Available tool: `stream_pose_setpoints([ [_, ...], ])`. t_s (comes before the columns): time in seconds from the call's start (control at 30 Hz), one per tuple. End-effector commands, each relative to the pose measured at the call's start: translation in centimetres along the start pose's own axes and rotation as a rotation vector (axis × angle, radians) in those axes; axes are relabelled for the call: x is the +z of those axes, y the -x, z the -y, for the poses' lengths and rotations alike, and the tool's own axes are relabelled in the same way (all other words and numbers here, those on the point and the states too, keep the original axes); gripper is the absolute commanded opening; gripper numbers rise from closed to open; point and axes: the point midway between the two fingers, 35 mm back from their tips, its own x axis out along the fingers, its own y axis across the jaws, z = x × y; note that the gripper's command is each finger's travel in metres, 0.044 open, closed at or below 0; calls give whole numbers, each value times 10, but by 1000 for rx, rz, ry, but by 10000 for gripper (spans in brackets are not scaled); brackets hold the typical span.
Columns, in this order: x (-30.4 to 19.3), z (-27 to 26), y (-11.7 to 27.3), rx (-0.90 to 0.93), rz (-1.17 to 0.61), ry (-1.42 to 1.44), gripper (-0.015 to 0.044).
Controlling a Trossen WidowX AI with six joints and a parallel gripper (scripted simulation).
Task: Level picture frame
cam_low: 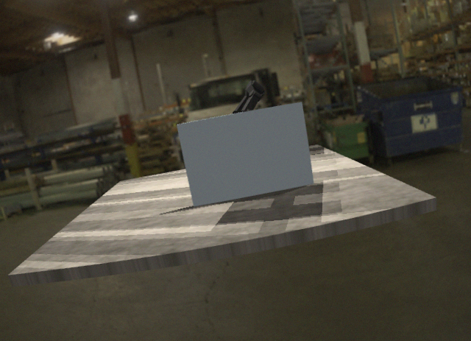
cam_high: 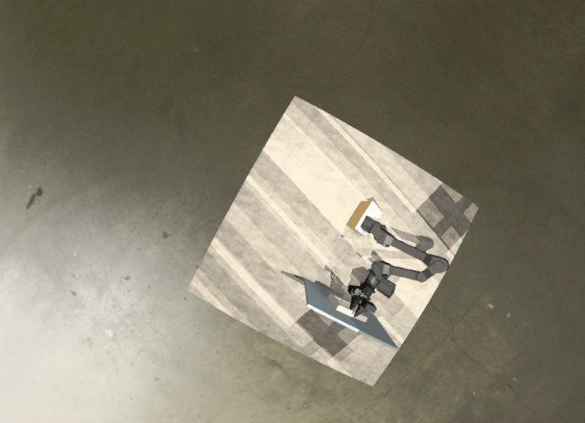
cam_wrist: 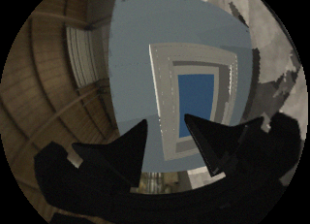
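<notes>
The picture frame has a pale border and a blue picture. It hangs on the grey-blue wall panel. In the wrist view its edges look turned slightly against the panel's edges. My gripper is partly open, close in front of the panel, with nothing held. In the wrist view its left fingertip appears outside the frame's left edge, and its right fingertip overlaps the picture. I cannot tell if either touches. The screw and notched strip are hidden. The panel hides the frame in the exterior view.
The panel stands upright on the streaked table, near one edge. A white and tan block sits at the arm's base. The folded arm reaches from there toward the panel. Shadows cross the table and panel.
</notes>
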Motion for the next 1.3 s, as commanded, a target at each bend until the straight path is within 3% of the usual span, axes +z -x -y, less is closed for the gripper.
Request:
stream_pose_setpoints([
  [0.0,0,1,-1,-4,-3,3,260],
  [0.8,-1,1,-1,-4,-3,3,260],
  [1.03,-1,1,-1,-4,-3,3,76],
  [1.27,-1,1,-1,-4,-3,3,30],
])
